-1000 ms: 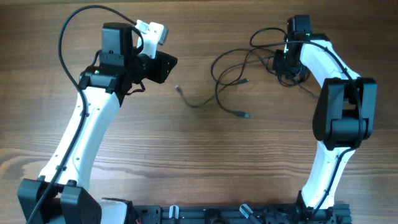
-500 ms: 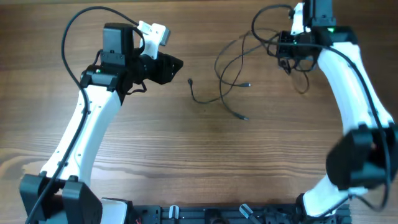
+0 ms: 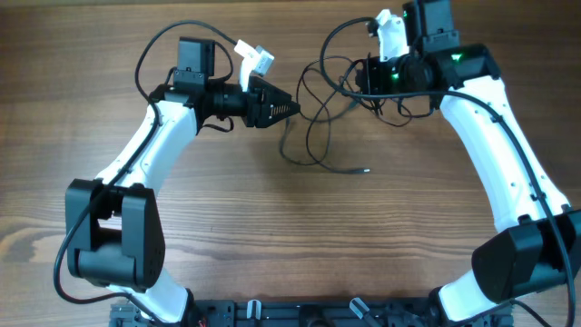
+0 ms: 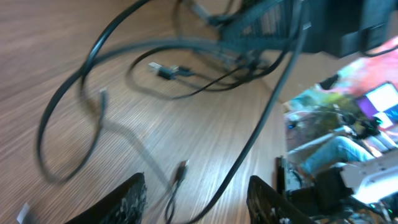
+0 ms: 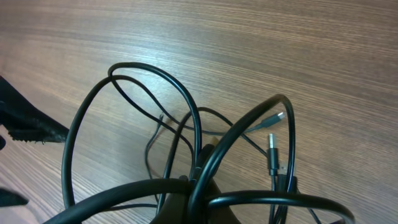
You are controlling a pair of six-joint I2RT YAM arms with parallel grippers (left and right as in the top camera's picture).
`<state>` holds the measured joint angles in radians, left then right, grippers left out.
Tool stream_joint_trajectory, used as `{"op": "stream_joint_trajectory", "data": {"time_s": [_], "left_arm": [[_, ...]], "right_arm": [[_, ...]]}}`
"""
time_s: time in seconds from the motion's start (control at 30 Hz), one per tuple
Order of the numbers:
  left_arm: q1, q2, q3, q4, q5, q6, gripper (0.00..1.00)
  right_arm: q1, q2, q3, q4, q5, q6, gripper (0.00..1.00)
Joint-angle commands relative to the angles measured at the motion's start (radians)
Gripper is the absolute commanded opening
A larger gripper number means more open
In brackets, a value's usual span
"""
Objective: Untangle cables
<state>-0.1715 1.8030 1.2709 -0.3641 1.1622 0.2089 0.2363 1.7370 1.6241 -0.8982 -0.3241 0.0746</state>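
Observation:
The cables [image 3: 313, 162] are thin black wires looped between my two grippers, with one plug end [image 3: 365, 169] lying on the wood. My right gripper [image 3: 359, 80] is shut on a bunch of them and holds it off the table. In the right wrist view the cables [image 5: 198, 130] arch up from my right gripper [image 5: 202, 199], and a plug [image 5: 272, 149] hangs beside it. My left gripper [image 3: 289, 107] points right, at the left side of the loops. In the blurred left wrist view my left gripper [image 4: 199, 202] is open, with cable strands [image 4: 180, 174] running between its fingers [image 4: 127, 202], untouched.
The table [image 3: 227, 227] is bare brown wood around the tangle. Each arm's own thicker black cable [image 3: 168, 41] arcs above its wrist. The black base rail [image 3: 300, 313] runs along the front edge.
My left arm swung right, up to the loops, and its jaws widened. My right arm carried the bunch left and the loose strands trailed after it.

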Motion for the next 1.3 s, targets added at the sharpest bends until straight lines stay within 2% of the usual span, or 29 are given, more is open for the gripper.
{"op": "stream_joint_trajectory", "data": {"time_s": [0.0,0.13,0.23,0.33,0.43,0.47,0.57,0.9,0.97,1.07,1.2,1.27], "left_arm": [[-0.010,0.001,0.005,0.074,0.156,0.023,0.55],[-0.010,0.001,0.005,0.119,0.158,0.019,0.54],[-0.010,0.001,0.005,0.182,0.133,-0.043,0.47],[-0.015,0.001,0.005,0.234,-0.061,-0.166,0.48],[-0.024,0.001,0.005,0.234,-0.168,-0.148,0.55],[-0.030,0.001,0.005,0.234,-0.169,-0.085,0.55],[-0.042,0.001,0.005,0.234,-0.175,-0.007,0.56],[-0.111,0.001,0.005,0.239,-0.175,0.013,0.59],[-0.112,0.001,0.005,0.219,-0.176,0.020,0.65],[-0.112,0.001,0.005,0.197,-0.196,0.022,0.68],[-0.112,0.001,0.005,0.159,-0.310,0.024,0.66],[-0.112,0.001,0.005,0.158,-0.327,0.024,0.57]], "right_arm": [[0.009,-0.020,0.002,0.000,0.001,0.008,0.05],[0.009,-0.020,0.002,-0.018,0.001,0.011,0.05],[0.009,-0.020,0.002,-0.048,-0.025,0.003,0.04],[0.009,-0.020,0.002,-0.057,-0.077,-0.021,0.05],[0.009,-0.020,0.002,-0.065,-0.135,-0.034,0.05],[0.013,-0.020,0.002,-0.076,-0.183,-0.058,0.05],[0.020,-0.020,0.002,-0.106,-0.224,-0.079,0.05],[0.024,-0.020,0.002,-0.108,-0.224,-0.093,0.05],[0.024,-0.020,0.002,-0.106,-0.224,-0.099,0.05],[0.024,-0.021,0.002,-0.107,-0.224,-0.098,0.04],[0.024,-0.021,0.002,-0.111,-0.229,-0.098,0.04],[0.024,-0.021,0.003,-0.111,-0.229,-0.098,0.04]]}}
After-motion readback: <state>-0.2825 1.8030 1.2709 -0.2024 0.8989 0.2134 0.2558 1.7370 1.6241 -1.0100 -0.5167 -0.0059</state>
